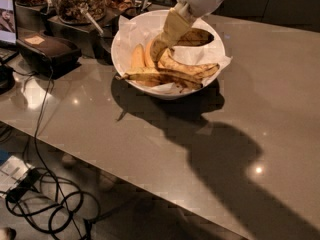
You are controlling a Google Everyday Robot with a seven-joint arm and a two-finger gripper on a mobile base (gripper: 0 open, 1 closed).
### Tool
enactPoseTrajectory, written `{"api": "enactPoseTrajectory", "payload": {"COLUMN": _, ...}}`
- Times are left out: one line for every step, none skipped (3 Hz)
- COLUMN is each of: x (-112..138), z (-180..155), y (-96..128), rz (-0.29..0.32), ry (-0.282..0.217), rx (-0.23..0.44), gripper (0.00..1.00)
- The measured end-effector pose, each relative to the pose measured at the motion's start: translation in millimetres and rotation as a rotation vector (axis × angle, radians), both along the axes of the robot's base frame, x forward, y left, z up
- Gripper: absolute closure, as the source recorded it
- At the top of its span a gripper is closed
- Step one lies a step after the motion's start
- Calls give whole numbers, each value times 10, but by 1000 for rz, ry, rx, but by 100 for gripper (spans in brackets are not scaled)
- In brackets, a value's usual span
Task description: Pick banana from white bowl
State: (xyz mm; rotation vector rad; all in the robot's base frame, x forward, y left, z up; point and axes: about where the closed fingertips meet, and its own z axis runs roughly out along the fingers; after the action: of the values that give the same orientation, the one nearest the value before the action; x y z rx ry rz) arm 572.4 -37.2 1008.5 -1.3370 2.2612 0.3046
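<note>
The white bowl (125, 31), lined with crinkled white paper, stands at the back of the grey counter and holds several bananas. Two cleaner yellow bananas (138, 57) lie at its left side. Speckled brown ones (192, 70) lie across the front and right, and one with a large dark patch (196, 36) is held up in my gripper. My gripper (159, 49) reaches down from the white arm at the top into the middle of the bowl, its tip right beside the yellow bananas. The banana it holds hides part of them.
Glass jars of nuts (75, 1) stand behind the bowl on the left. A dark box (47, 51) and a screen (6, 14) sit at the far left. Cables (45, 194) lie on the floor below the counter's front edge. Bare counter (260, 99) spreads to the right.
</note>
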Motion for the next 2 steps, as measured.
{"api": "enactPoseTrajectory", "payload": {"x": 33, "z": 13, "y": 34, "rz": 2, "ry": -10, "rx": -1, "gripper": 100}}
{"api": "enactPoseTrajectory", "payload": {"x": 106, "z": 210, "y": 64, "rz": -2, "ry": -62, "rx": -8, "gripper": 100}}
